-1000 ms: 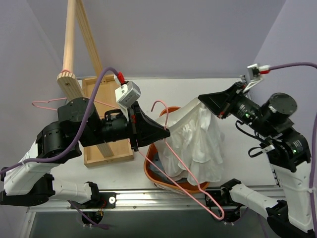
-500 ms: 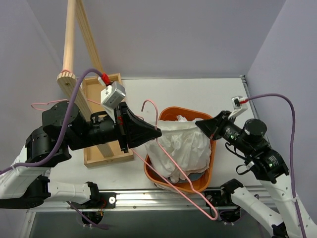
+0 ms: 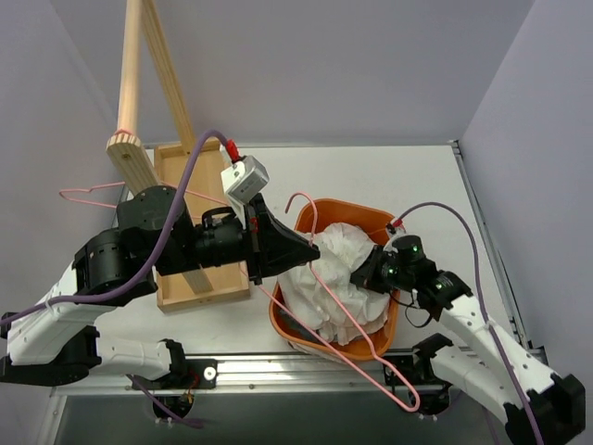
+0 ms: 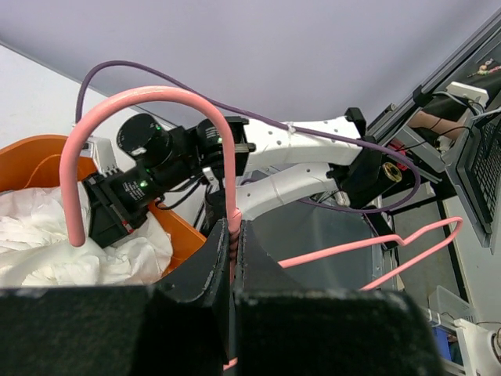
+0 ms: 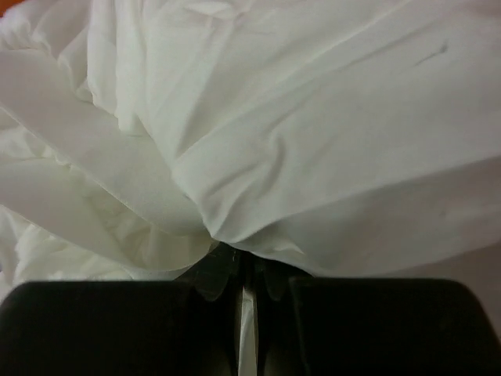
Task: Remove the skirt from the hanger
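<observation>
The white skirt [image 3: 338, 273] lies bunched in the orange basket [image 3: 347, 211]; it fills the right wrist view [image 5: 258, 141]. The pink wire hanger [image 3: 357, 329] crosses over the skirt, its hook [image 3: 298, 202] up near my left gripper. My left gripper [image 3: 310, 248] is shut on the hanger's twisted neck [image 4: 233, 235], the hook [image 4: 149, 106] curving above the jaws. My right gripper [image 3: 366, 272] is low in the basket, shut on a fold of the skirt [image 5: 244, 309]. Whether the skirt still hangs on the hanger is hard to tell.
A wooden tray [image 3: 190, 227] with a slanted wooden post [image 3: 130, 83] stands left of the basket. A second pink hanger [image 3: 83, 195] sticks out at the far left. The table's right side [image 3: 435, 185] is bare white.
My right gripper has come down from high at the right into the basket, bringing the skirt down with it. The skirt went from hanging spread out to bunched in the basket. My left gripper shifted slightly.
</observation>
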